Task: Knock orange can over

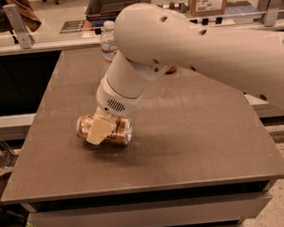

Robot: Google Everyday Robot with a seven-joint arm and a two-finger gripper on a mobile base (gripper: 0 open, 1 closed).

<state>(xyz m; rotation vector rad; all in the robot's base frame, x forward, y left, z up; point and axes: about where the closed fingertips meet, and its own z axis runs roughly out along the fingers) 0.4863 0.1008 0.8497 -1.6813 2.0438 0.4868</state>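
Orange-gold metal of the orange can [120, 130], on its side on the tabletop [195, 140], silver end turned rightward. End effector [100, 131] across the can's middle, apparently touching; grasping or released, impossible to tell. Water bottle [107, 38] well behind the can. Toppling apparently achieved; retreat presumably next. For a clean finish: lift straight up off the can, avoid sideways drag, likely to cause rolling.

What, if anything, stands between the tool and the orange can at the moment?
Nothing visible does: the tool sits right against the orange can, which lies on its side on the table.
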